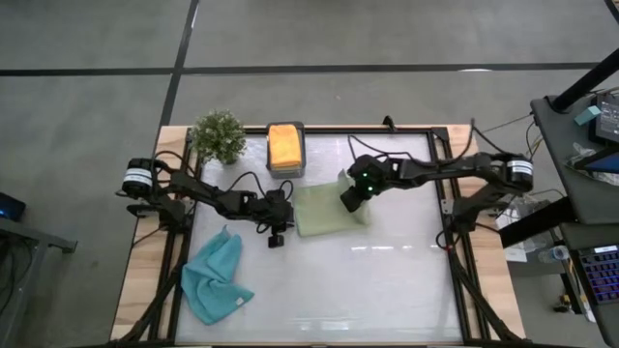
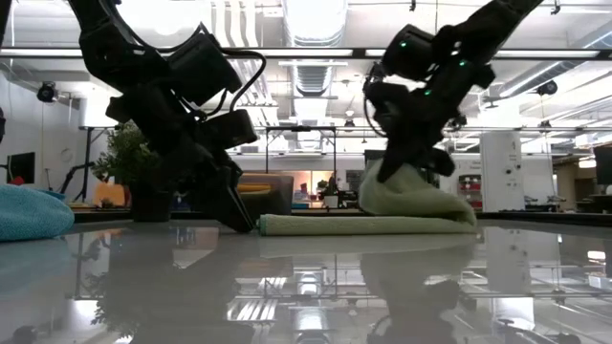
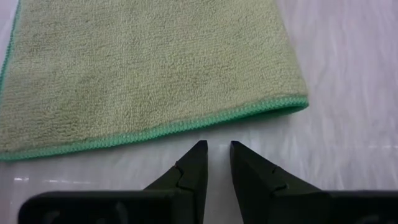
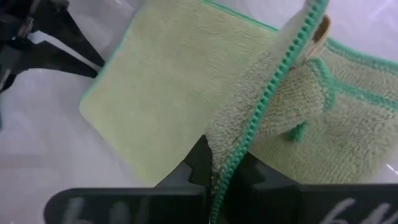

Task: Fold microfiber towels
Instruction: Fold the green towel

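One crumpled light blue microfiber towel (image 1: pixel 215 278) is lying at the table's near left. Behind it, the left gripper (image 1: pixel 277 238) is resting just beside one sage green microfiber towel (image 1: pixel 324 209) at mid-table, fingers slightly parted and holding nothing. The right gripper (image 1: pixel 350 200) is pinching that towel's lifted edge. Farthest, one folded orange towel (image 1: pixel 284 145) is sitting on a small dark grey box (image 1: pixel 286 171) beside one little green potted plant (image 1: pixel 218 136).

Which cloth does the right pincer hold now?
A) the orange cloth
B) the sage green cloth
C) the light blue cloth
B: the right pincer is shut on the lifted edge of the sage green cloth, as the right wrist view shows.
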Controlling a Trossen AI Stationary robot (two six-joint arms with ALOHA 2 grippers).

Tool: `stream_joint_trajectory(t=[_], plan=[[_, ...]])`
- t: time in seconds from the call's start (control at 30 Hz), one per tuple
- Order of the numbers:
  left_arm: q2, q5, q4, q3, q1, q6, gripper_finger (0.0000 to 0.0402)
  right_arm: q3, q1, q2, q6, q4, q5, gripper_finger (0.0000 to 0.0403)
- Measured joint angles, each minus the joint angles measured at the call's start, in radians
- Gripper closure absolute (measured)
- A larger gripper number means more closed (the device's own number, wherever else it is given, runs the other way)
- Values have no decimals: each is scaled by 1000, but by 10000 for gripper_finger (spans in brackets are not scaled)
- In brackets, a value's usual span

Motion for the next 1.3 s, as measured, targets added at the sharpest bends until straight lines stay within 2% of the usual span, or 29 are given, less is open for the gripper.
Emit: stream_joint_trajectory(t=[0.7,1.3], plan=[[0,4,3,-2,0,0,347,277,54,301,-111,29,6,390],[0,4,3,-3,0,0,347,318,80,380,-150,93,6,390]])
